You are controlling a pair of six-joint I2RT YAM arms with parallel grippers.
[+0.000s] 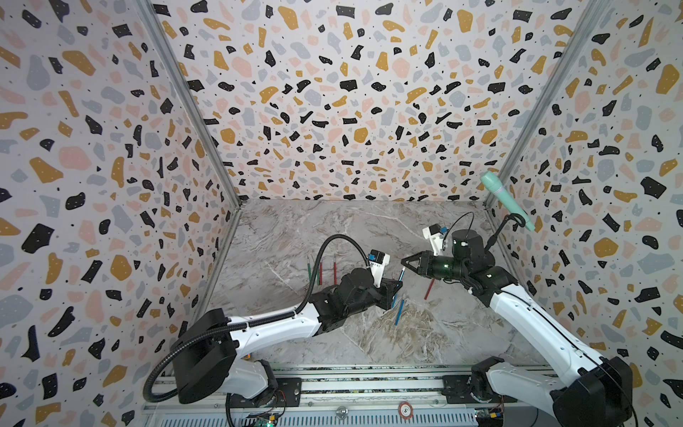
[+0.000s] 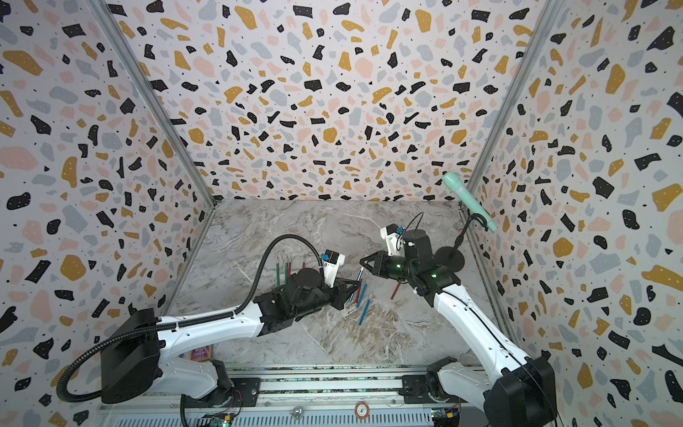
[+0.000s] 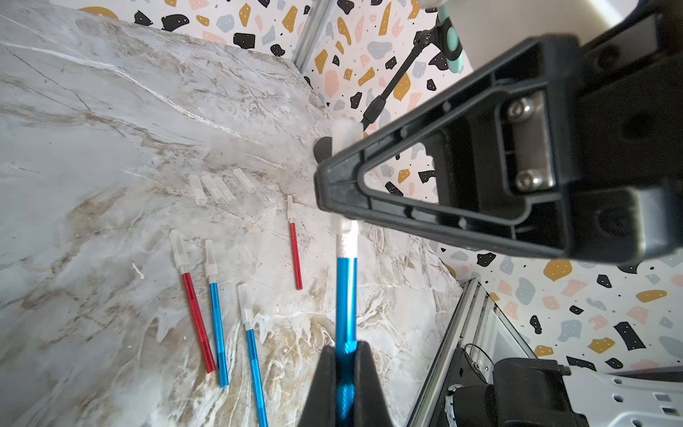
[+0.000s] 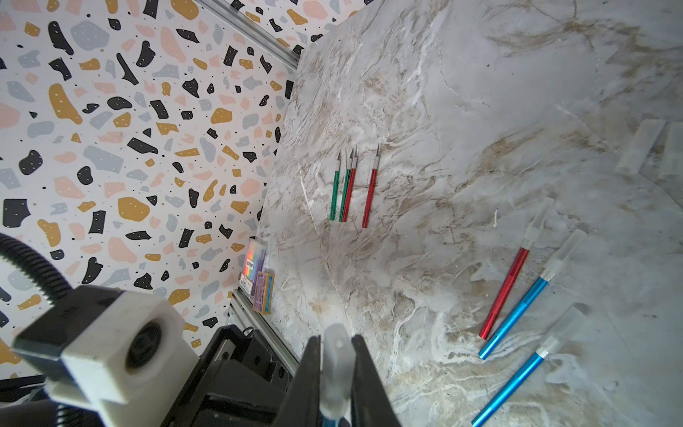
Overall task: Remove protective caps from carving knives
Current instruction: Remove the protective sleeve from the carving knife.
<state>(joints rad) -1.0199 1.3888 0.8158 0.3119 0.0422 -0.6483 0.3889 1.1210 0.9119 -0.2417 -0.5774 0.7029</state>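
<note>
1. The marble bench [image 1: 332, 229] is spread beneath both tools, and every loose knife is laid on it.
2. The left tool [image 3: 346, 355] is closed on the shaft of a blue carving knife [image 3: 346, 295]. The knife is held clear of the bench, with its capped end pointed at the right tool.
3. The right tool [image 4: 334, 344] is clamped narrowly on the clear cap [image 4: 334, 360]. The cap is seated over that knife's tip, and its end is seen past the fingers.
4. Three capped knives [image 3: 218, 332], one red and two blue, are laid side by side just below the left tool. A fourth capped knife [image 3: 295, 255], a red one, is laid beneath the right tool.
5. Four uncapped knives [image 4: 349, 194], two green and two red, are laid close together. They are well apart from both tools, on the left tool's outer side.
6. Four loose caps [image 3: 212, 189] are laid in a row beyond the capped knives, as seen from the left tool.
</note>
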